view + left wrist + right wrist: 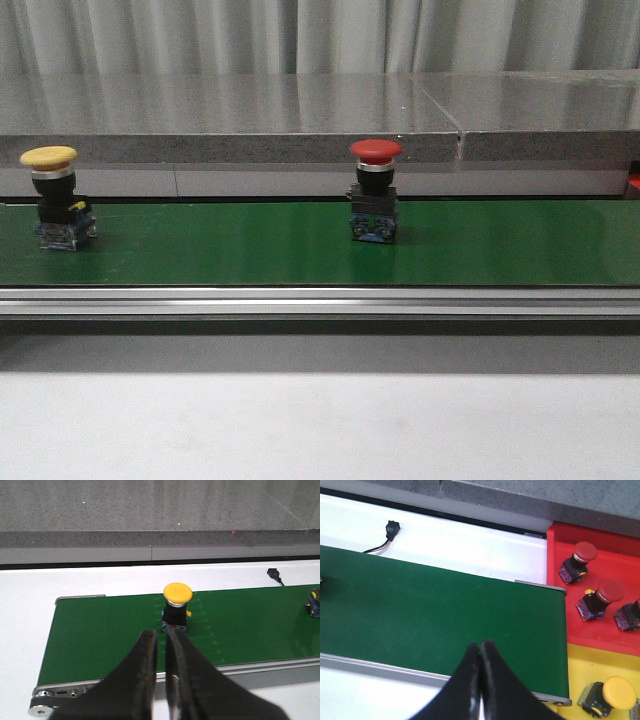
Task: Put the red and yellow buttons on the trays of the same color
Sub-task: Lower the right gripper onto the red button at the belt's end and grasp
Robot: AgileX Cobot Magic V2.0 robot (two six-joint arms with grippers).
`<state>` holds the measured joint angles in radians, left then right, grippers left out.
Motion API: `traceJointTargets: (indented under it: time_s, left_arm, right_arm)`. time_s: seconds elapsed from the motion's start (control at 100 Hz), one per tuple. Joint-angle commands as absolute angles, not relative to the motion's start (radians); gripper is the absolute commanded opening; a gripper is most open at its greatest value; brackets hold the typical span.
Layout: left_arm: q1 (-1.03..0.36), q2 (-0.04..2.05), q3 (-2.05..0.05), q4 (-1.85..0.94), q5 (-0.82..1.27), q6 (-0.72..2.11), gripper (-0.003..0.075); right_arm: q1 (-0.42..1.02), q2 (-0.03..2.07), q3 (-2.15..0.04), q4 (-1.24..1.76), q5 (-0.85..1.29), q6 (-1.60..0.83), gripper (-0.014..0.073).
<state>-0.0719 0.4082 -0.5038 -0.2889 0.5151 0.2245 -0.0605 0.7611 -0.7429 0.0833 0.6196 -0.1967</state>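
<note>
Front: yellow button (55, 196) stands upright at the green belt (250, 245)'s left end, red button (375, 190) near mid-belt, well apart.

Left wrist: left gripper (161, 642), fingers pinched together w/ nothing between, hangs just short of the yellow button.

Right wrist: red tray (615, 545) holds red buttons, yellow tray (580, 665) a yellow one; right gripper (480, 655) clenched empty over belt's end.

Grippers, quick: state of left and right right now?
Left gripper: nearly shut, empty, just short of the yellow button.
Right gripper: shut, empty, over the green belt.
</note>
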Motion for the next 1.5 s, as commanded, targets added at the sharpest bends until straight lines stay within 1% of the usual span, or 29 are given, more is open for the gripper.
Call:
traceJointTargets:
  time_s: [0.0,0.24,0.31,0.36,0.39,0.41,0.45,0.46,0.48,0.49,0.53,0.6,0.62,0.74,0.87,0.98,1.22,1.491]
  left_arm:
    - [-0.081,0.413,-0.529,-0.304,0.44,0.224,-0.0019]
    - [-0.081,0.413,-0.529,-0.304,0.44,0.224,-0.0019]
    - [-0.081,0.413,-0.529,-0.304,0.44,0.224,-0.0019]
    - [-0.081,0.413,-0.529,-0.304,0.44,0.224,-0.0019]
    - [-0.081,0.413,-0.529,-0.304,0.44,0.224,-0.0019]
    - [-0.081,0.413,-0.529,-0.304,0.44,0.224,-0.0019]
    - [-0.081,0.413,-0.529,-0.304,0.44,0.224,-0.0019]
    - [-0.081,0.413,-0.529,-0.304,0.44,0.224,-0.0019]
    - [-0.081,0.413,-0.529,-0.304,0.44,0.224,-0.0019]
    - [-0.081,0.413,-0.529,-0.304,0.44,0.224,-0.0019]
    - [-0.081,0.413,-0.529,-0.304,0.44,0.224,-0.0019]
    - [-0.081,0.413,-0.529,-0.304,0.44,0.224,-0.0019]
    - [-0.081,0.413,-0.529,-0.304,0.44,0.224,-0.0019]
    - [-0.081,0.413,-0.529,-0.304,0.44,0.224,-0.0019]
    - [-0.081,0.413,-0.529,-0.304,0.44,0.224,-0.0019]
    - [-0.081,0.413,-0.529,-0.304,0.44,0.224,-0.0019]
    - [-0.081,0.413,-0.529,-0.304,0.44,0.224,-0.0019]
    - [-0.081,0.413,-0.529,-0.304,0.44,0.224,-0.0019]
  right_arm:
    - [-0.062,0.753,-0.769,0.078,0.56,-0.204,-0.0069]
    - [-0.062,0.759,-0.769,0.078,0.568,-0.204,-0.0059]
    - [-0.062,0.759,-0.769,0.078,0.582,-0.204,-0.0007]
    - [-0.062,0.759,-0.769,0.078,0.586,-0.204,0.0062]
    - [-0.062,0.759,-0.769,0.078,0.586,-0.204,0.0132]
    - [-0.062,0.759,-0.769,0.078,0.586,-0.204,0.0163]
    - [-0.062,0.759,-0.769,0.078,0.586,-0.204,0.0271]
    - [-0.062,0.759,-0.769,0.078,0.586,-0.204,0.0309]
    - [-0.062,0.759,-0.769,0.079,0.586,-0.204,0.0349]
    - [-0.062,0.759,-0.769,0.081,0.586,-0.204,0.0388]
    - [-0.062,0.759,-0.769,0.083,0.586,-0.204,0.05]
    - [-0.062,0.759,-0.769,0.097,0.586,-0.204,0.0646]
    - [-0.062,0.759,-0.769,0.104,0.586,-0.204,0.0667]
    - [-0.062,0.766,-0.77,0.163,0.576,-0.204,0.0622]
    - [-0.061,0.816,-0.791,0.219,0.578,-0.205,0.0612]
    - [-0.042,0.895,-0.818,0.221,0.579,-0.216,0.0612]
    - [0.076,1.104,-0.877,0.221,0.549,-0.228,0.0612]
    - [0.156,1.327,-0.973,0.221,0.524,-0.228,0.0612]
